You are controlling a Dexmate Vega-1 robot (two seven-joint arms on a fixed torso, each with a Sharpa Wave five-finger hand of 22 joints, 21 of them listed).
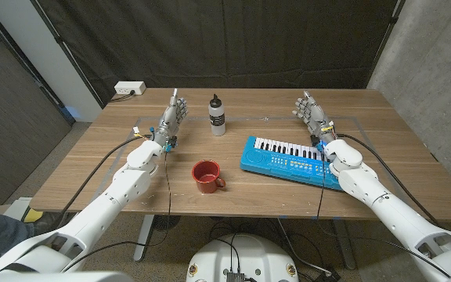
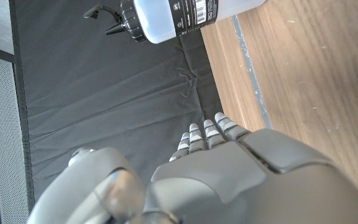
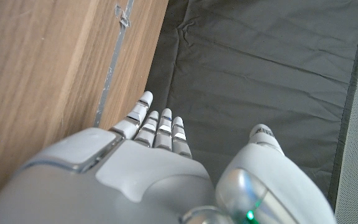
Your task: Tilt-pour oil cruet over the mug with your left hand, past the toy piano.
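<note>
Head view: oil bottle [image 1: 218, 114], white with a black cap, upright on the far middle of the table [image 1: 92, 168], just beside the left hand [image 1: 172, 116] on its inner side and apart from it. Left hand empty, fingers spread. Red mug [image 1: 207, 176] nearer the robot, between the arms. Blue toy piano [image 1: 288, 161] lies beside the right hand [image 1: 312, 113], also empty, fingers apart.

Left wrist view: bottle [image 2: 185, 17] beyond the fingertips [image 2: 207, 130], untouched.

Right wrist view: right hand [image 3: 157, 165] holds nothing, over the table edge.
</note>
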